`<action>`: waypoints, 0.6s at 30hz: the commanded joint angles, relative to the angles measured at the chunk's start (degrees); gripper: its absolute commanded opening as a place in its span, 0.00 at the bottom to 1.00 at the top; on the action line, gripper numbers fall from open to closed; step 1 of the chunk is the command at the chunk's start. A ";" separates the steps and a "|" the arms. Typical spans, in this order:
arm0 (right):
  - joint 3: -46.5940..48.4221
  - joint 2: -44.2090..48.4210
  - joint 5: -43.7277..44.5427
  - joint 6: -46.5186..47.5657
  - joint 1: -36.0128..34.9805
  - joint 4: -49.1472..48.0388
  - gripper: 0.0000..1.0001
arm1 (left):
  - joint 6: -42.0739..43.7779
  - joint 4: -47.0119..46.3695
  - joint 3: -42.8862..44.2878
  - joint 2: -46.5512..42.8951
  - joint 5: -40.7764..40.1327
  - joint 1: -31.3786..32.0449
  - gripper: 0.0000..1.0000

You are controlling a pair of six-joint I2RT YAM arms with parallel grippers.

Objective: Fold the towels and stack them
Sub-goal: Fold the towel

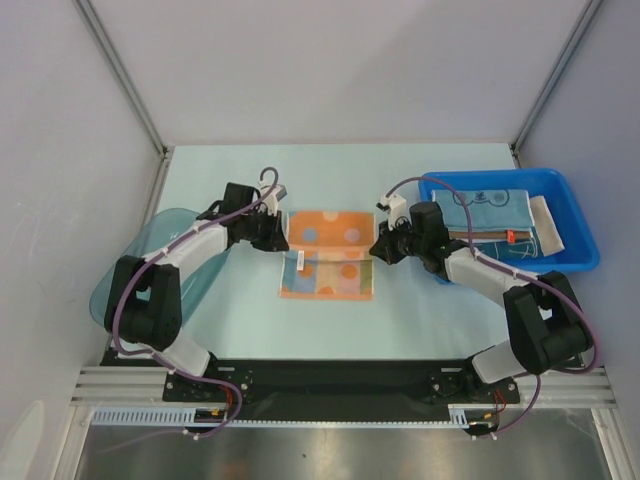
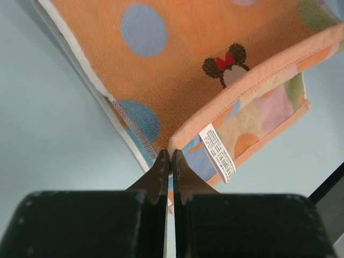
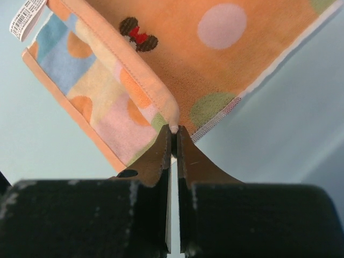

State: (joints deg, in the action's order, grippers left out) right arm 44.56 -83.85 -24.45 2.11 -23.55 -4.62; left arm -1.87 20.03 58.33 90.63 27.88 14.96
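The left end effector and right end effector each pinch a corner of the orange towel, half-folded on the worktop between them. Thin grips could slip, skewing the fold.

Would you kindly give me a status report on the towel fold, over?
Left claw, right claw both shut on orange towel corners. Towel half folded over itself. Nothing seen blocking the fold.

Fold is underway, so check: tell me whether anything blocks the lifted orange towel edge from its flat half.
Nothing visible. The left gripper and right gripper pinch corners of the orange towel; the blue bin sits aside.
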 commanded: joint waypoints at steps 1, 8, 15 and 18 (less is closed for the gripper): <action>-1.75 2.90 1.24 -1.14 -1.50 -1.62 0.00 | 1.43 0.71 -1.80 -3.44 -1.25 0.86 0.00; -5.00 5.37 1.51 -3.60 -2.64 -2.49 0.00 | 1.61 2.64 -2.87 -4.32 -3.53 1.91 0.00; -6.67 7.56 2.12 -4.13 -2.90 -1.27 0.00 | 1.69 4.05 -4.18 -7.04 -3.45 2.09 0.00; -7.81 8.00 2.04 -5.09 -2.90 -1.53 0.00 | 1.69 4.75 -4.89 -6.96 -3.18 2.35 0.00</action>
State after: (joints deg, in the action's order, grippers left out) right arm 37.82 -77.82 -23.09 -1.74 -26.22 -4.91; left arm -1.45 23.83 54.28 85.91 24.99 16.73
